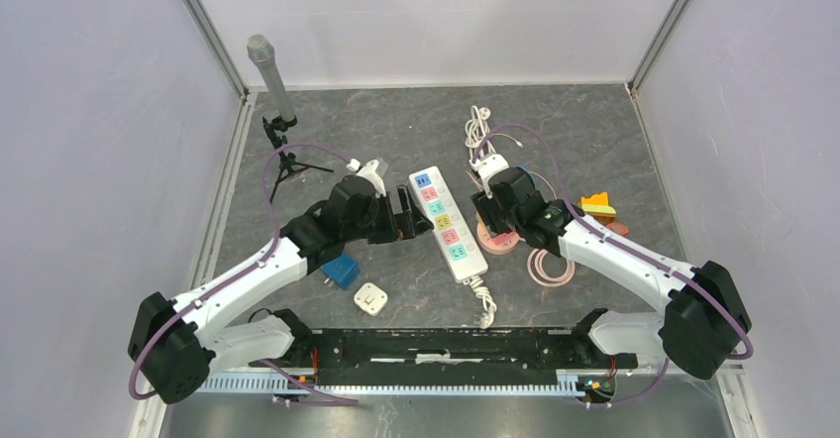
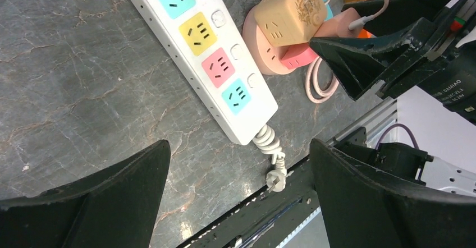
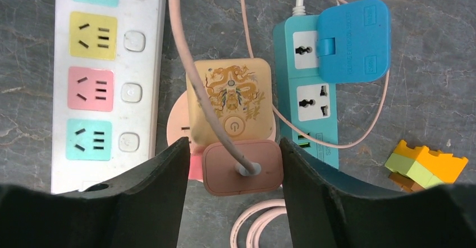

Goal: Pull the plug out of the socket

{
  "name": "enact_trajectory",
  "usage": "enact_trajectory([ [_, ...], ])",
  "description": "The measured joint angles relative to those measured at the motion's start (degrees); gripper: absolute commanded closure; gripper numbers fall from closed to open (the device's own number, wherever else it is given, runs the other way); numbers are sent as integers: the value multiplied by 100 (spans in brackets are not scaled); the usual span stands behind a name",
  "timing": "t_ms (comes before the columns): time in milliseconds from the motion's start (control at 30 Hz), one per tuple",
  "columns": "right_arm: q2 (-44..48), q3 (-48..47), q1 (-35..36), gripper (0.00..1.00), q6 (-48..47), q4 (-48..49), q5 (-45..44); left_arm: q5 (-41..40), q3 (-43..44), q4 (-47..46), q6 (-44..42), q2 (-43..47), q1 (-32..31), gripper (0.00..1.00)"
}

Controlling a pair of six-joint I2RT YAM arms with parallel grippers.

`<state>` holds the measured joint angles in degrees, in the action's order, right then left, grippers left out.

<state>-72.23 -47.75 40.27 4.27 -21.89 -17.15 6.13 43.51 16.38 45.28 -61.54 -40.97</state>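
Note:
A pink-brown plug (image 3: 242, 167) with a pink cable sits in the side of a yellow cube socket (image 3: 230, 99) that stands on a round pink base (image 1: 498, 240). My right gripper (image 3: 233, 147) is open and its two fingers flank the plug closely, the right one almost touching it. My left gripper (image 2: 238, 147) is open and empty, hovering beside the middle of the white power strip (image 2: 213, 57). In the top view the left gripper (image 1: 406, 212) is left of the strip (image 1: 448, 222) and the right gripper (image 1: 490, 212) is right of it.
A teal power strip (image 3: 306, 85) with a blue plug (image 3: 351, 40) lies right of the cube. Coloured blocks (image 3: 426, 164), a pink cable coil (image 1: 550, 268), a blue adapter (image 1: 342, 272), a white plug (image 1: 370, 298) and a microphone on a tripod (image 1: 280, 111) stand around.

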Motion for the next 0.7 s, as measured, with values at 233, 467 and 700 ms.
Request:
enact_trajectory([
  [233, 0, -4, -4, 60, -68, -219, 55, 103, 46, -142, -44, -256, -2, 0],
  [467, -2, -35, -26, 78, -4, -234, 105, 310, 435, -446, -57, -844, -2, 0],
  [700, 39, 321, -26, 82, 509, 647, 57, 306, 466, -743, 35, -1250, -4, 0],
])
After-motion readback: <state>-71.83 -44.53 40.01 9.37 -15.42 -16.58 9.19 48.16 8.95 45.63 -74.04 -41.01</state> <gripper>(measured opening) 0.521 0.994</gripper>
